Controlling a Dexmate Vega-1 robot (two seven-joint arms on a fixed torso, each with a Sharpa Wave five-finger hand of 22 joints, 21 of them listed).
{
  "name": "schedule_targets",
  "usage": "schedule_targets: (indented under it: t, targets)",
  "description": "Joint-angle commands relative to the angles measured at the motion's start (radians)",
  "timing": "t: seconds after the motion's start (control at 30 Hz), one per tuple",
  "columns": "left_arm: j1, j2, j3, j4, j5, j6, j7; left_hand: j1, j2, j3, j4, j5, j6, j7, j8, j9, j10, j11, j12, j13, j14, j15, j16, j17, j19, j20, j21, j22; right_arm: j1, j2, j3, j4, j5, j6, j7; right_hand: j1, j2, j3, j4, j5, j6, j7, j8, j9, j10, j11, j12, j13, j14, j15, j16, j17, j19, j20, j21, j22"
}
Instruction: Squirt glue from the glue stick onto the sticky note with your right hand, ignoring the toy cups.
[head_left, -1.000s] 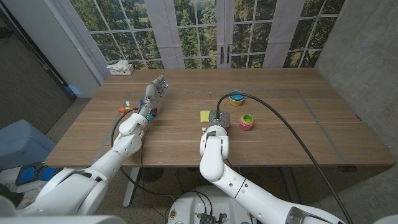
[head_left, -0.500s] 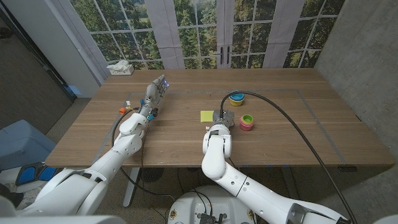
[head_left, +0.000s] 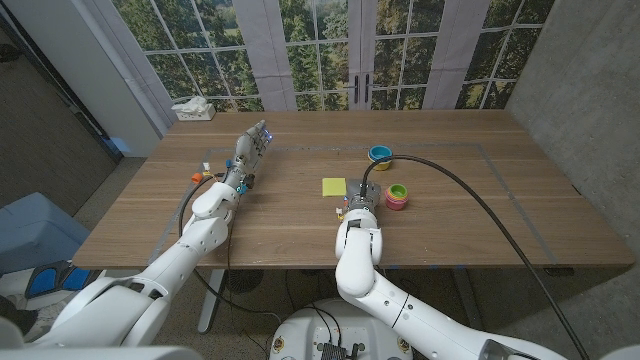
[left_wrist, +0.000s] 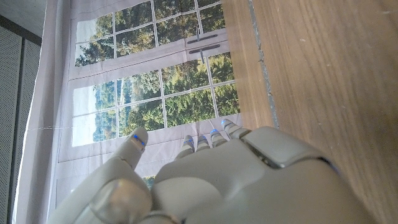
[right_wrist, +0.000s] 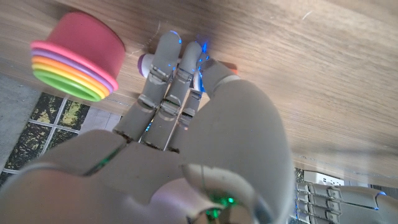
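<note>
Lying at the centre of the head view, the square yellow sticky note (head_left: 333, 186) is seen bare on the wooden desk (head_left: 450, 215). Just lower right of it, the right hand (head_left: 362, 196) is curled around a purple-capped glue stick (right_wrist: 145, 63), beside the stacked rainbow toy cups (head_left: 397, 196). The left hand (head_left: 250, 145) is held spread at upper left.

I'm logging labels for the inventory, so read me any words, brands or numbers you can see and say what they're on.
No text can be read.
Sticky note: blank yellow face.
Stacked toy cups: plain coloured bands, no print.
Glue stick under the right hand: only its end shows, no label visible.
</note>
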Motion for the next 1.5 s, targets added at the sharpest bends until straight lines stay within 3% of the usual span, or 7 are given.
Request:
schedule_targets:
  t: [0.03,0.47,0.77,1.1,1.27,1.5]
  targets:
    - [0.033,0.017,0.003,-0.064,0.007,0.011,0.03,0.01,0.059,0.0,-0.007,-0.003,-0.003,0.003,0.001,0.005,-0.019,-0.007,0.007,0.005,-0.056,-0.009,-0.001,0.001,-0.008,-0.069,-0.002,0.003,-0.063,-0.07,0.026,-0.117,0.237,0.045,-0.386,0.015,0.019,-0.005,0.001,0.003,0.142,0.133,0.0,0.005,0.097,0.085,0.008,0.006,0.019,-0.043,-0.004,-0.003,0.008,-0.089,0.003,0.003]
    - [0.054,0.03,0.008,-0.113,0.019,0.018,0.062,0.011,0.053,-0.004,-0.016,-0.005,-0.006,0.003,0.0,0.005,-0.021,-0.009,0.006,0.005,-0.058,-0.009,-0.002,0.001,-0.01,-0.07,-0.002,0.003,-0.113,-0.131,0.057,-0.19,0.464,0.137,-0.723,0.012,0.023,-0.004,0.004,0.008,0.129,0.131,-0.008,0.014,0.084,0.081,0.006,0.017,0.025,-0.043,-0.017,-0.021,0.005,-0.089,-0.004,0.002]
    - [0.045,0.023,0.013,-0.104,0.022,0.012,0.06,0.011,0.052,-0.007,-0.022,-0.006,-0.007,0.003,0.001,0.005,-0.021,-0.008,0.006,0.005,-0.059,-0.009,-0.001,0.001,-0.011,-0.071,-0.003,0.003,-0.135,-0.163,0.079,-0.217,0.574,0.205,-0.889,0.01,0.024,-0.006,0.005,0.01,0.132,0.131,-0.008,0.018,0.088,0.08,0.007,0.019,0.032,-0.043,-0.02,-0.028,0.003,-0.088,-0.008,0.002]
    - [0.04,0.033,0.019,-0.106,0.029,0.025,0.06,0.018,0.056,-0.006,-0.037,-0.007,0.01,0.0,0.007,0.005,-0.001,-0.007,0.013,0.005,-0.04,-0.01,0.005,0.001,0.009,-0.066,0.004,0.002,-0.139,-0.19,0.093,-0.23,0.665,0.232,-0.967,0.008,0.022,-0.009,0.004,0.012,0.136,0.127,-0.01,0.018,0.084,0.075,0.004,0.02,0.034,-0.043,-0.025,-0.035,0.002,-0.089,-0.011,0.002]
    - [0.031,0.048,0.031,-0.108,0.064,0.025,0.075,0.03,0.067,-0.001,-0.056,-0.007,0.069,-0.021,0.018,0.005,0.045,-0.03,0.024,0.004,0.007,-0.016,0.012,0.002,0.028,-0.056,0.006,0.002,-0.138,-0.199,0.105,-0.224,0.709,0.259,-1.007,0.008,0.023,-0.01,0.004,0.013,0.137,0.127,-0.012,0.018,0.082,0.075,0.002,0.02,0.035,-0.042,-0.026,-0.038,0.002,-0.089,-0.013,0.002]
    - [0.023,0.062,0.05,-0.11,0.14,-0.007,0.129,0.038,0.07,0.003,-0.07,-0.008,0.112,-0.043,0.021,0.006,0.081,-0.035,0.03,0.004,0.053,-0.02,0.016,0.002,0.053,-0.049,0.011,0.002,-0.136,-0.209,0.115,-0.215,0.756,0.296,-1.056,0.007,0.023,-0.011,0.004,0.013,0.137,0.127,-0.014,0.019,0.083,0.075,0.001,0.02,0.035,-0.041,-0.028,-0.039,0.002,-0.089,-0.015,0.002]
